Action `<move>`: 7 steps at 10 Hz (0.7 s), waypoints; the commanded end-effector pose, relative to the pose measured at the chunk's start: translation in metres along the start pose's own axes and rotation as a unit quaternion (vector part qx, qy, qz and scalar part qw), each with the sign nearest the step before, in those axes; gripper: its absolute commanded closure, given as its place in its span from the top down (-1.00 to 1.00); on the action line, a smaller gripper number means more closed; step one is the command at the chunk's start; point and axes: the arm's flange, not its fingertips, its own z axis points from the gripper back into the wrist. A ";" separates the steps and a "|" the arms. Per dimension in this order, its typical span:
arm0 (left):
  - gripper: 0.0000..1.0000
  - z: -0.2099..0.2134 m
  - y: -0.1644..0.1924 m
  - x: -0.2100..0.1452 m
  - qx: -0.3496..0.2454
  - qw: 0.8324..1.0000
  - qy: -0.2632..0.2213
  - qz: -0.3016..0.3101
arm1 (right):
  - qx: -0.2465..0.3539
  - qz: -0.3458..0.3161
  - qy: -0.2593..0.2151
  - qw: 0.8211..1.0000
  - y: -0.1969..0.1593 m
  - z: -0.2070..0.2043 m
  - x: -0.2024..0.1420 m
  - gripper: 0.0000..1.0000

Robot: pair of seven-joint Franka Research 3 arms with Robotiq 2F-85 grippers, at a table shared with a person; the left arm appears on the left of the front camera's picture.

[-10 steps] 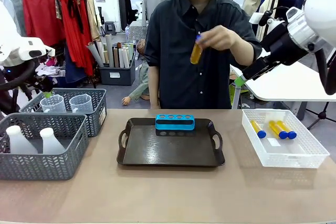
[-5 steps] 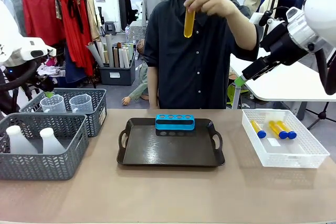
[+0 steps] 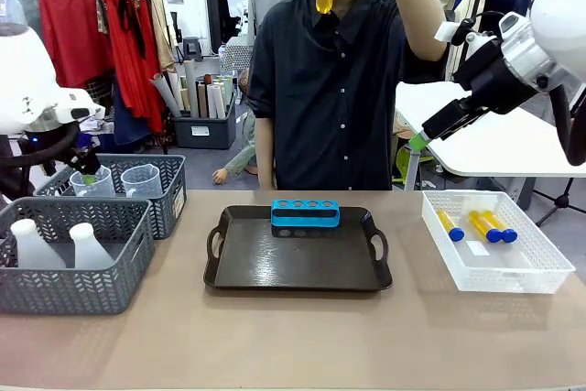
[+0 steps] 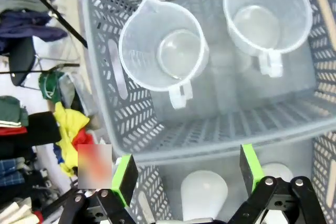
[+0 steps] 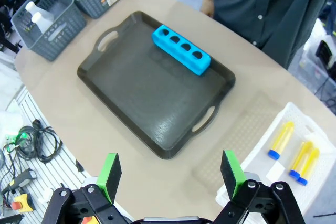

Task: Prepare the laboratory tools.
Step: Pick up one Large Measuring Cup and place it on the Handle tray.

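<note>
Three amber tubes [image 3: 483, 226] with blue caps lie side by side in the white mesh basket [image 3: 494, 283] at the right of the surface [image 3: 275, 345]. The white label [image 3: 476, 247] beside them is too small to read. A fourth tube [image 3: 324, 1] is held high by the person [image 3: 330, 89], with just its lower end visible. The blue rack [image 3: 305, 213] stands on the dark tray [image 3: 275, 267] near its far edge. Two clear beakers [image 4: 163, 51] sit upright in the far grey basket [image 4: 142, 129]; the basket label [image 3: 179, 200] is illegible. Two white flasks [image 3: 89, 244] stand in the near grey basket [image 3: 55, 295]. The left gripper [image 4: 188, 170] hangs above both baskets, jaws wide apart, holding nothing. The right gripper [image 5: 170, 174] is raised, jaws spread, empty.
</note>
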 end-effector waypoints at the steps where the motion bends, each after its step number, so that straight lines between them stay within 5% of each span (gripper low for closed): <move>1: 1.00 -0.017 0.010 0.022 0.014 0.999 0.010 0.034 | 0.003 -0.001 -0.001 1.000 0.000 0.000 0.000 1.00; 7: 1.00 -0.067 0.015 0.035 -0.040 0.996 0.035 0.072 | 0.003 -0.001 -0.001 1.000 0.000 0.000 0.000 1.00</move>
